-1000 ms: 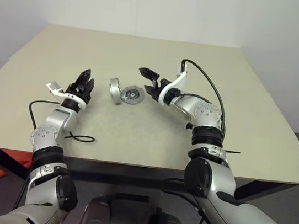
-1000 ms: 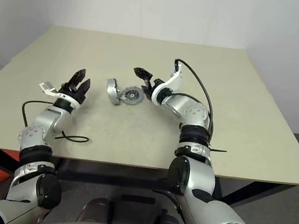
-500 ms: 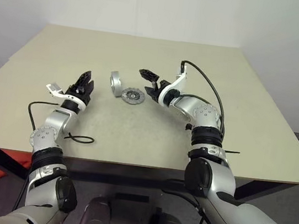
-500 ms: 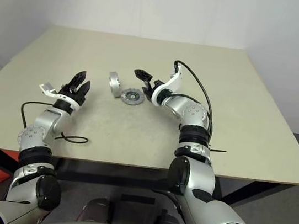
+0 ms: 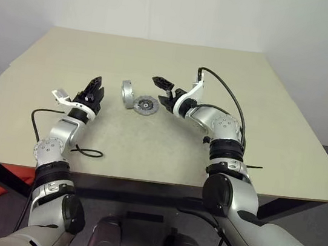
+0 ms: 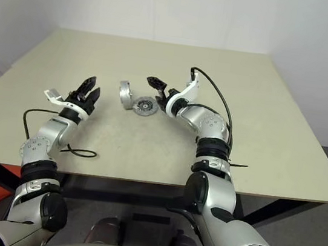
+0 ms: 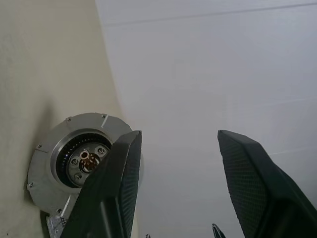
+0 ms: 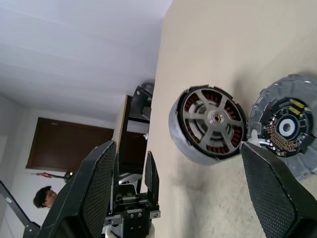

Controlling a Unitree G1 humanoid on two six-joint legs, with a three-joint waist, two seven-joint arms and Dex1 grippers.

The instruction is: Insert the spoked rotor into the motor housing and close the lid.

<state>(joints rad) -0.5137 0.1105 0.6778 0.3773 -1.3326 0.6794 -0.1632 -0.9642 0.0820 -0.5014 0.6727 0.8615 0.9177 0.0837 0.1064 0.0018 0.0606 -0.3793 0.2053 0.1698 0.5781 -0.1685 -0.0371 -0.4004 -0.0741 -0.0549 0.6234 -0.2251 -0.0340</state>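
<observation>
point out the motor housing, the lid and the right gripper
motor housing (image 8: 208, 124): right wrist view, on the spoked face at its hub, standing on edge.
lid (image 5: 146, 104): left eye view, on its lighter centre, lying flat on the table.
right gripper (image 5: 164, 92): left eye view, midway between its open fingertips.

The beige rectangular counter (image 5: 178, 64) is bare over most of its surface, and broad free room is offered along its far half and its right side. Near the middle, passage is blocked by two parts set just beside each other: the round silver motor housing with copper windings behind a spoked face (image 5: 127, 92), standing on its edge, and the dark grey notched-rim lid (image 5: 146, 104), lying flat. A narrow lane is left between the lid and the right end effector (image 5: 164, 92), whose black fingers are spread wide. A wider open stretch is kept between the housing and the left end effector (image 5: 93, 93). A looped black cable (image 5: 86, 151) lies near the counter's front edge.
</observation>
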